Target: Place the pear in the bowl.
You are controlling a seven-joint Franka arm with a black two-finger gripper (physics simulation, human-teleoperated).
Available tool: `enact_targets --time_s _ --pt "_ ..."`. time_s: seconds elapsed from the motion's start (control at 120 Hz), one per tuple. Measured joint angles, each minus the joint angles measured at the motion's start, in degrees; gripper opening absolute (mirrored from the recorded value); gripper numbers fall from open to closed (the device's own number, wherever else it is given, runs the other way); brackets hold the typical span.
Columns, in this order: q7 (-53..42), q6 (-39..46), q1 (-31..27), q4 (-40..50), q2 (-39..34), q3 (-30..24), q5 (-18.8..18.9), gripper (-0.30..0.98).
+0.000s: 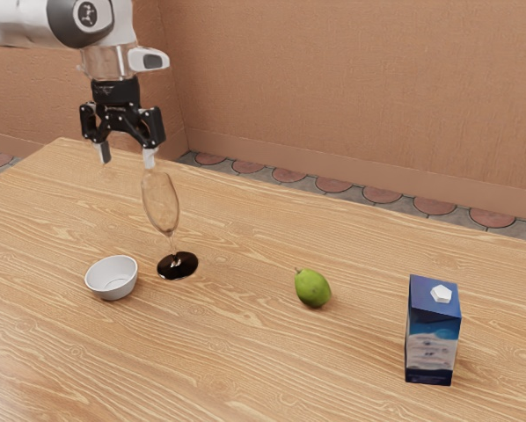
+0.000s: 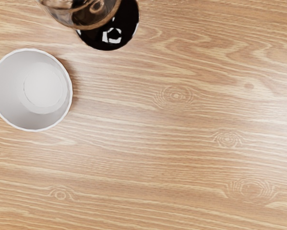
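My gripper [image 1: 126,158] hangs high over the table at the exterior view's upper left, its two fingertips wide apart with nothing between them. A green pear [image 1: 313,288] lies on the table near the middle of the exterior view, well away from my hand. The small white bowl [image 1: 112,280] stands upright at the exterior view's left, lower than the gripper. Seen from above in the wrist view, the bowl [image 2: 37,91] holds nothing.
A clear stemmed glass [image 1: 161,204] with a dark base stands beside the bowl, between it and the pear; the wrist view has the glass's dark base [image 2: 126,28] too. A blue and white carton [image 1: 432,334] is upright at the exterior view's right. The wooden table [image 1: 245,378] carries everything.
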State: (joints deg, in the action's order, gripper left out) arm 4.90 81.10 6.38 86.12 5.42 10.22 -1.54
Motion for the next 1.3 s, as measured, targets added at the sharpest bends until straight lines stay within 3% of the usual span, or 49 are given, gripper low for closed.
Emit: enact_targets --time_s 0.2,0.383,0.558,0.8,1.3 --pt "-0.60 5.76 -0.64 -0.62 0.15 -3.74 1.21 0.67" --pt "5.90 9.23 0.50 -2.10 0.82 -4.10 -1.06 0.67" --pt "18.33 17.18 6.12 -2.33 8.64 -4.15 -4.22 0.67" --pt "31.68 23.74 10.99 -3.37 16.69 -4.23 -5.54 0.67" --pt "48.64 34.08 12.70 -8.31 30.76 -5.17 -9.48 0.67"
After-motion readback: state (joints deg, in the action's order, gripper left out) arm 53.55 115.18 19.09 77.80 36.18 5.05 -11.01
